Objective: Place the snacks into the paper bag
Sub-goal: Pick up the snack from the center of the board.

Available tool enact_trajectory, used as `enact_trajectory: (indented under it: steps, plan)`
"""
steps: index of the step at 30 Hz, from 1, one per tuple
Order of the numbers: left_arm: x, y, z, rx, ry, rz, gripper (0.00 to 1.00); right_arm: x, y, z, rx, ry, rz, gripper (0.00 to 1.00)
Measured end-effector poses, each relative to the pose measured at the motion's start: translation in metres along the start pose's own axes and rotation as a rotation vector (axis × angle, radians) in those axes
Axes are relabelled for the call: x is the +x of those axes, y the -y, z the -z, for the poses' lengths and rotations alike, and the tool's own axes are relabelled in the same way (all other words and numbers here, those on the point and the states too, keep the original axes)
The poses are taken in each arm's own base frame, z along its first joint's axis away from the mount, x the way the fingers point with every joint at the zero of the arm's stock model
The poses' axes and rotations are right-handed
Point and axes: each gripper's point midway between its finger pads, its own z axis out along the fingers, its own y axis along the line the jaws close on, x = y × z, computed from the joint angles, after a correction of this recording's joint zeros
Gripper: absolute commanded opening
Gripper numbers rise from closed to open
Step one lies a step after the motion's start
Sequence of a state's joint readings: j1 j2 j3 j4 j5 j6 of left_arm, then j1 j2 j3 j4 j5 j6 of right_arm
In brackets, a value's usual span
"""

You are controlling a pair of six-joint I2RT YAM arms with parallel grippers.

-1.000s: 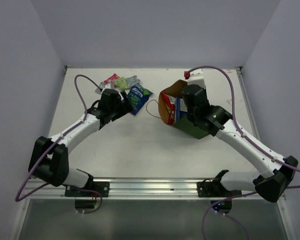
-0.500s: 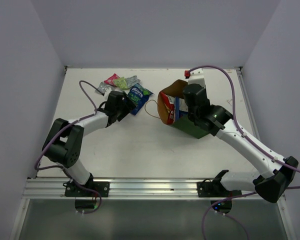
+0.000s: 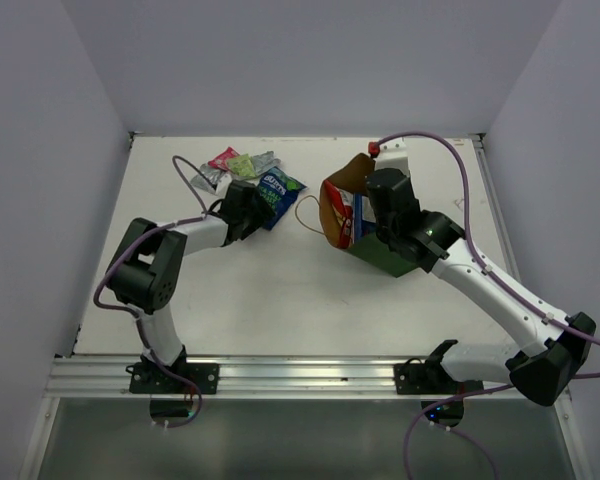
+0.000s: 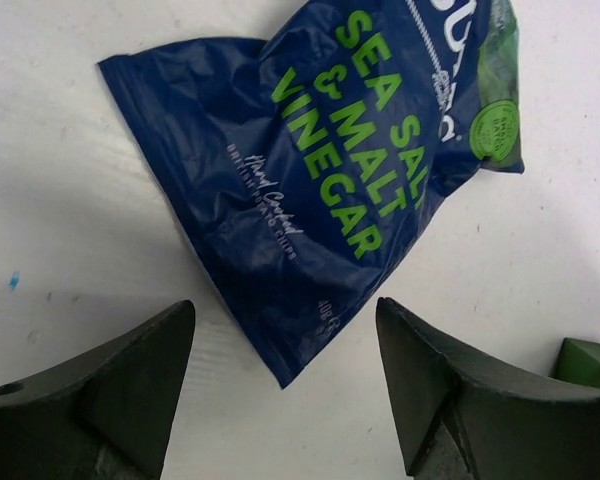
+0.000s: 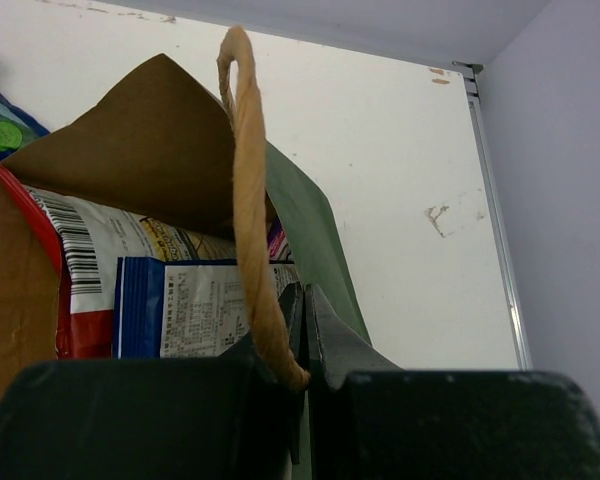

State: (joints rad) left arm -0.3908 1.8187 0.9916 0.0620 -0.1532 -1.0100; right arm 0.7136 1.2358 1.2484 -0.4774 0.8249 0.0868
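The dark green paper bag (image 3: pixel 385 255) lies tilted, its brown mouth facing left. Inside it I see a white-red chip bag (image 5: pixel 85 255) and a blue-white packet (image 5: pixel 180 315). My right gripper (image 5: pixel 305 300) is shut on the bag's green rim (image 5: pixel 315 235), beside a tan handle (image 5: pixel 248 180). A dark blue sea salt and vinegar packet (image 4: pixel 330 170) lies flat on the table, also seen from above (image 3: pixel 277 193). My left gripper (image 4: pixel 285 375) is open, just short of its near corner, not touching. Pink (image 3: pixel 222 158), green (image 3: pixel 242 165) and silver (image 3: pixel 264 162) packets lie behind it.
The bag's other tan handle (image 3: pixel 302 215) loops out on the white table between the blue packet and the bag. Grey walls close in the table on three sides. A metal rail (image 3: pixel 300 370) runs along the near edge.
My left arm has folded in and its gripper has moved right toward the blue packet. The right gripper still holds the bag's rim at the same height.
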Motion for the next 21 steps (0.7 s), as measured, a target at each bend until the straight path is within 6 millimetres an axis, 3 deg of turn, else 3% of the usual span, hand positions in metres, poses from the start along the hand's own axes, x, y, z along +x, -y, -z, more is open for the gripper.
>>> enact_trajectory:
  steps: [6,9,16,19,21]
  plan:
    - [0.000,0.009,-0.012,0.011,0.013,-0.024,0.69,0.001,-0.001,0.000,-0.004,-0.001,-0.001,0.00]
    - [0.002,0.011,-0.015,0.012,0.015,-0.039,0.58,0.000,0.000,-0.001,-0.003,-0.001,-0.002,0.00]
    - [0.009,0.008,-0.023,-0.007,0.009,-0.068,0.14,0.000,0.001,-0.002,0.002,-0.001,-0.005,0.00]
    - [0.010,0.007,-0.027,-0.012,0.006,-0.076,0.00,0.000,0.001,-0.002,0.003,0.000,-0.007,0.00]
    - [0.010,0.007,-0.028,-0.013,0.006,-0.079,0.00,0.000,0.002,-0.003,0.007,-0.001,-0.007,0.00]
